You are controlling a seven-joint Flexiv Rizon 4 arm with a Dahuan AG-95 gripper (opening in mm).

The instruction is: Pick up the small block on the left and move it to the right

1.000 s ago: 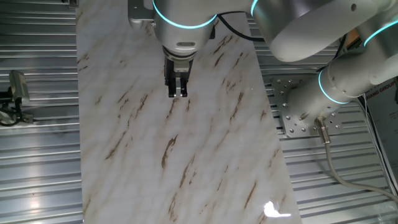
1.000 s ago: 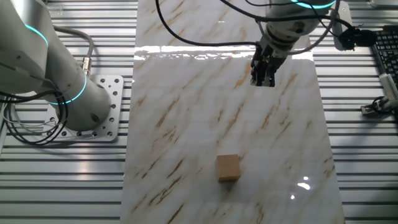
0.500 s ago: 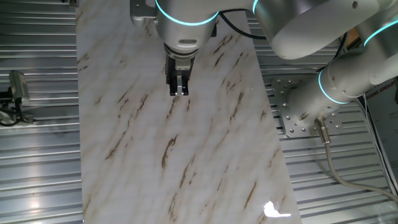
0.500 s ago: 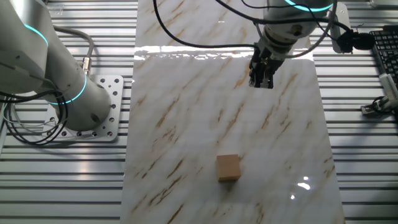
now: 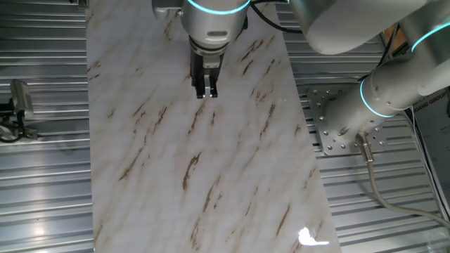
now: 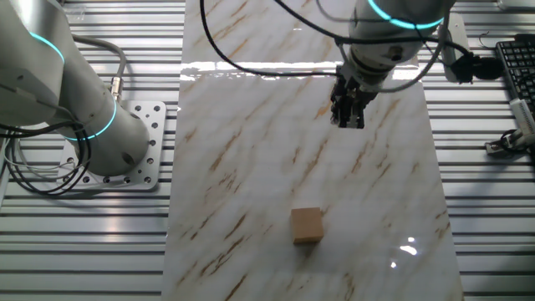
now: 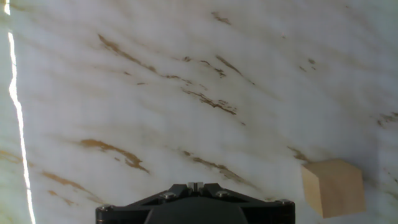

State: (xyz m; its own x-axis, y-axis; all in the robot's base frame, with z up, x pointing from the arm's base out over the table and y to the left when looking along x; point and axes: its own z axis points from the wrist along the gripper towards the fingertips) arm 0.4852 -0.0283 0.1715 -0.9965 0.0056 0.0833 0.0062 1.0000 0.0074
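The small block [image 6: 307, 225] is a plain light-tan wooden cube standing on the marble sheet [image 6: 251, 167], near its front end in the other fixed view. In the hand view it [image 7: 333, 186] sits at the lower right. It does not show in the one fixed view. My gripper [image 6: 347, 119] hangs above the marble, well away from the block and holding nothing. Its black fingers are pressed together in the one fixed view [image 5: 205, 91], and in the hand view [image 7: 196, 185] only the closed tips show.
The arm's base plate [image 6: 138, 146] and grey cables lie beside the marble on the ribbed metal table. A keyboard [image 6: 517, 67] and a small tool [image 6: 507, 142] are at the far right. A clamp [image 5: 17, 105] sits left of the marble.
My gripper has moved a short way along the marble toward the block's end, still shut. The block has not moved.
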